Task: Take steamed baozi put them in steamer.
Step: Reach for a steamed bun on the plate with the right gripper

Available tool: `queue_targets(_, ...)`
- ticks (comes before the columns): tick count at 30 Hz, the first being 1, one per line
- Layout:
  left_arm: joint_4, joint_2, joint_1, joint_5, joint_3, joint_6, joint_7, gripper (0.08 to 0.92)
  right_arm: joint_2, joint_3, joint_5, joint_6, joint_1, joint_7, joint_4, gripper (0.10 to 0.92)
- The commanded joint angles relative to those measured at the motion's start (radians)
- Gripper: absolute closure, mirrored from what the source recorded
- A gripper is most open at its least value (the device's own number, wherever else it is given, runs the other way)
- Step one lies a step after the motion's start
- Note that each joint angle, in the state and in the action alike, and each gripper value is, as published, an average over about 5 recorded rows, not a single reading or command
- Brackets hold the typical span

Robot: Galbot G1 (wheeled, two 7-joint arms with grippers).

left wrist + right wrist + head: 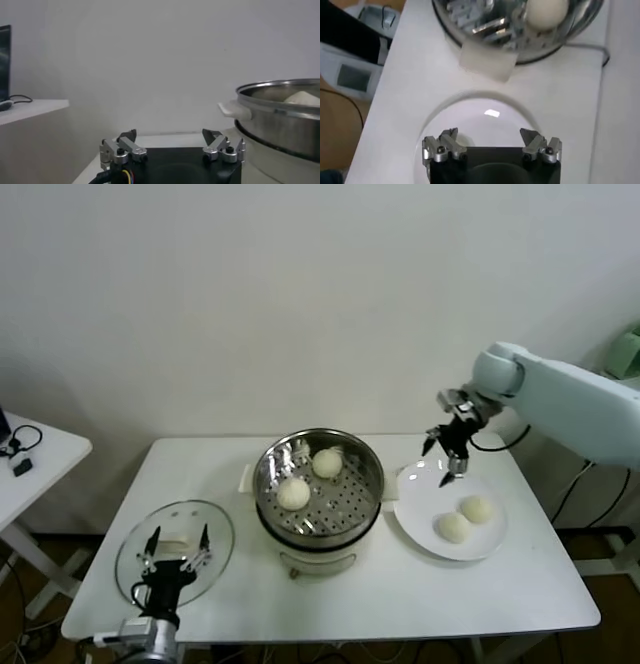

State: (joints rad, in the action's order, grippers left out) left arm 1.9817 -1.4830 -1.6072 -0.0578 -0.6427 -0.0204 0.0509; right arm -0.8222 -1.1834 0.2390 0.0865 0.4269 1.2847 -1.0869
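Head view: plate (pixel 412 514) holds two baozi (pixel 465 518) | right wrist: unseen

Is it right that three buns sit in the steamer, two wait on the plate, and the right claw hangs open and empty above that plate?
No. The head view shows two buns in the steamer, not three. The rest holds.

The steamer (pixel 318 484) is shiny stainless steel with a perforated floor. 4 baozi (pixel 293 494) look smooth and matt. Glossy white plate (pixel 415 509), clear glass lid (pixel 225 534), matt white table (pixel 400 584).
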Motion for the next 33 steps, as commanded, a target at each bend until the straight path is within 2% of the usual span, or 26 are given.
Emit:
queue_targets(1,-0.006,-0.001,-0.003,-0.005,-0.004,0.003,0.005,0.177,0.072,0.152,-0.197,-0.026,-0.249,0.005,0.017,0.203)
queue_targets(19,-0.026,0.005,-0.007,-0.007,-0.007,0.004,0.012,0.177,0.011,0.266,-0.294,-0.059,-0.405,-0.114,0.117,0.203)
queue_targets(33,-0.027,0.003,-0.008,-0.009,-0.007,0.003,0.013,0.177,-0.038,0.266,-0.321,-0.059,-0.397,-0.102,0.154,0.207)
